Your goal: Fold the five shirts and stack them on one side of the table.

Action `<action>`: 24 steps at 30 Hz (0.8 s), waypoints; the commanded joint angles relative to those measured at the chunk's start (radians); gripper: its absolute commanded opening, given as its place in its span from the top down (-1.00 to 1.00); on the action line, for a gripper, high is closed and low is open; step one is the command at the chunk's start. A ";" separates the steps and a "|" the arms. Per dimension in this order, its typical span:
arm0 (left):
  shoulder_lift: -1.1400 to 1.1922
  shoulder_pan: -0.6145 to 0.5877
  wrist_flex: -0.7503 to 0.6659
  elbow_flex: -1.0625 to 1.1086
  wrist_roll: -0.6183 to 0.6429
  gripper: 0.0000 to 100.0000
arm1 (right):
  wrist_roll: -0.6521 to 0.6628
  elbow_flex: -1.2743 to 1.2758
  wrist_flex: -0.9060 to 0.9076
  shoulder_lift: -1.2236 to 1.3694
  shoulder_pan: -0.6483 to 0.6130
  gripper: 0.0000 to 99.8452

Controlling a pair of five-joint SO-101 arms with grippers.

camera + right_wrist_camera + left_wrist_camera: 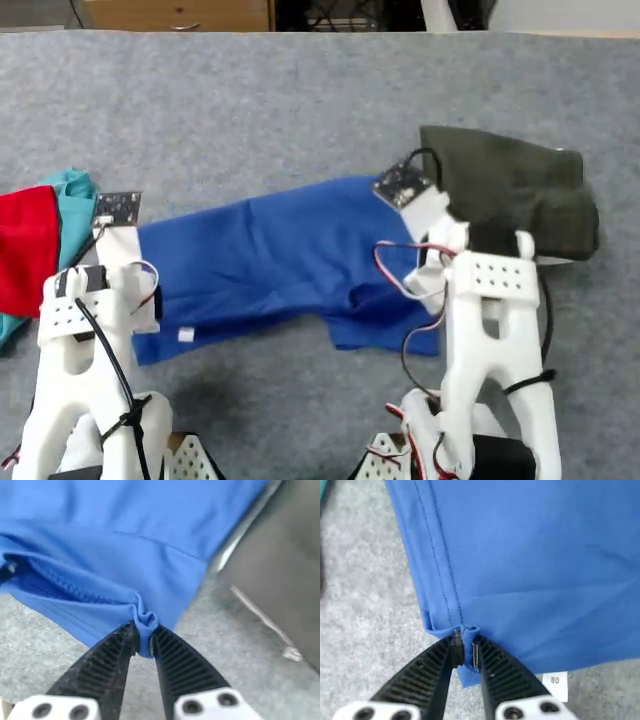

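Blue shirt (280,260) lies spread on the table (300,90) between my arms; left gripper (465,647) pinches its hem corner, right gripper (142,632) clamps a bunched edge beside the green shirt (510,190), I judge so the shirt gets laid straight on the table.

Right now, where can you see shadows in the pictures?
High view: a soft shadow lies on the grey table along the near edge of the blue shirt. Left wrist view: a dark patch on the table, off to the side of the shirt's hem. Right wrist view: a dark crease inside the shirt's fold.
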 commanded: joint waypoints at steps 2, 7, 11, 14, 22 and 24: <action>-0.011 0.012 -0.038 0.012 -0.006 0.93 | 0.009 0.064 -0.069 -0.025 0.005 0.97; -0.011 0.008 -0.017 0.016 -0.008 0.94 | 0.009 0.076 -0.068 -0.025 0.008 0.97; -0.011 0.013 -0.015 0.016 -0.089 0.93 | 0.020 0.076 -0.068 -0.025 0.002 0.97; -0.011 0.007 0.035 0.015 -0.170 0.85 | 0.097 0.076 -0.031 -0.025 0.008 0.97; -0.023 0.002 0.267 -0.064 -0.307 0.57 | 0.226 0.001 0.164 -0.054 0.008 0.39; -0.023 0.002 0.342 -0.147 -0.336 0.57 | 0.253 -0.071 0.215 -0.081 0.008 0.28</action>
